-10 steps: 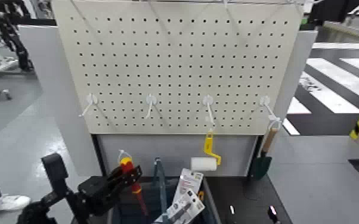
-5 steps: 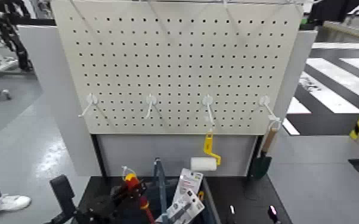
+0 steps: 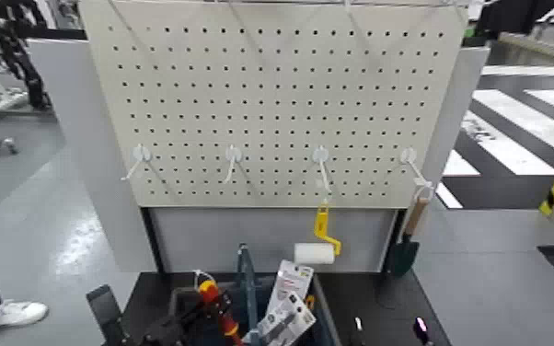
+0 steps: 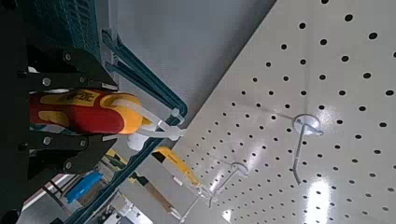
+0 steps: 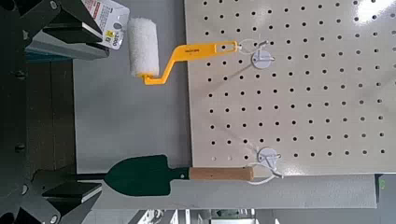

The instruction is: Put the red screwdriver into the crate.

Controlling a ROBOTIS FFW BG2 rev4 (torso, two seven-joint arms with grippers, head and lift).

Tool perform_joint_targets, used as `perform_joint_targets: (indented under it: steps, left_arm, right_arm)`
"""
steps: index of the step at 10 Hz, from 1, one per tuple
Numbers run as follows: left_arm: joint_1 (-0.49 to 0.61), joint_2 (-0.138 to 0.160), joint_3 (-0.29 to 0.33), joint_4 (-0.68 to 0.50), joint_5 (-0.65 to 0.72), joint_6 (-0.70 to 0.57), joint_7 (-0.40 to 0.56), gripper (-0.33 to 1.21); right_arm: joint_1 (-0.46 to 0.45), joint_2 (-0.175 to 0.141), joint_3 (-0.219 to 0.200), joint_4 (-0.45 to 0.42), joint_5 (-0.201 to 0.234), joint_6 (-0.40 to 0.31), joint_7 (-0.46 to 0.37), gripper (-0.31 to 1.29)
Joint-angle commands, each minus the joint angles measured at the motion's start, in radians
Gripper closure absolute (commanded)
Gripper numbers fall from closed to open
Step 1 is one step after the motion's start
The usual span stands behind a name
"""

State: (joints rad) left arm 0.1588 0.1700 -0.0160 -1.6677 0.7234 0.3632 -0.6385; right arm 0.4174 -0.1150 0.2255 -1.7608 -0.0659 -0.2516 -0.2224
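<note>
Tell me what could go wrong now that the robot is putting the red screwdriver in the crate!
The left gripper holds the red screwdriver close to the crate's raised carrying handle, so the screwdriver's handle or its loop might catch on it. The packaged items already in the crate could also get bumped, or make the screwdriver land crooked.

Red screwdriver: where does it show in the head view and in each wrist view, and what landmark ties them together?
Head view: the screwdriver is low, left of centre, in the left gripper at the crate.
Left wrist view: at the left edge, mid-height, handle toward the centre.
Right wrist view: not in it.
Shared landmark: the pegboard, in all three.
</note>
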Motion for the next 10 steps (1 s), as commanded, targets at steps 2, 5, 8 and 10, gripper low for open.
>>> perform_joint_targets:
  steps: [2, 5, 8, 10]
  left_arm:
    - [0.001, 0.002, -0.007, 0.0, 0.047, -0.055, 0.0, 0.19]
    - [0.007, 0.003, -0.005, -0.003, 0.045, -0.118, 0.013, 0.13]
    - [0.044, -0.001, 0.008, -0.046, -0.033, -0.239, 0.105, 0.13]
    - [0.094, -0.029, 0.037, -0.099, -0.15, -0.329, 0.238, 0.13]
  right_arm:
    - [0.001, 0.0, 0.002, 0.001, -0.002, 0.0, 0.0, 0.17]
    - [0.0, 0.0, 0.0, 0.0, -0.002, 0.0, 0.0, 0.17]
    - [0.001, 0.0, 0.0, -0.002, -0.002, 0.002, 0.0, 0.17]
    - [0.003, 0.0, -0.002, -0.002, -0.002, 0.0, 0.002, 0.17]
